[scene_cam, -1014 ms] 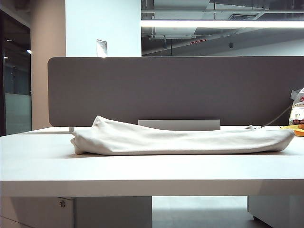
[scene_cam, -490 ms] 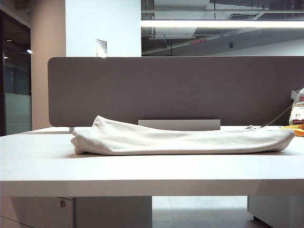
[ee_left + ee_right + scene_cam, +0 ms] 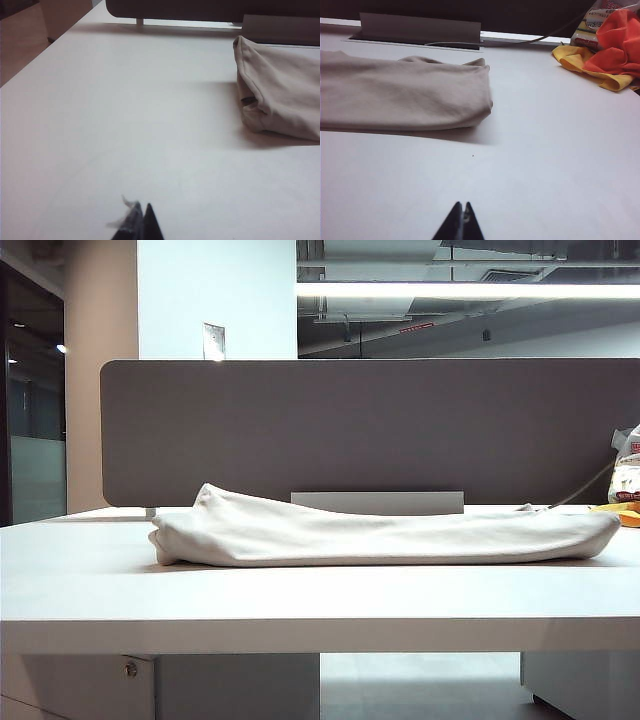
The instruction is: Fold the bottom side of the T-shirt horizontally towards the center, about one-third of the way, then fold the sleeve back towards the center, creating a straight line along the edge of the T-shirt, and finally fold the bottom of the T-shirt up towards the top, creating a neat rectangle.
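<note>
The pale beige T-shirt (image 3: pixel 380 535) lies folded into a long, low bundle across the middle of the white table. Its one end (image 3: pixel 275 95) shows in the left wrist view, the other end (image 3: pixel 410 95) in the right wrist view. My left gripper (image 3: pixel 142 207) is shut, empty, over bare table well short of the shirt. My right gripper (image 3: pixel 462 205) is also shut and empty, over bare table in front of the shirt's other end. Neither gripper shows in the exterior view. The shirt's bottom hem and sleeve cannot be made out in the bundle.
A grey partition (image 3: pixel 370 430) stands along the table's far edge, with a grey cable box (image 3: pixel 420 29) and a cable at its foot. Yellow and orange cloths (image 3: pixel 605 47) and a packet lie at the far right. The table's left edge (image 3: pixel 45 60) drops off beside the shirt.
</note>
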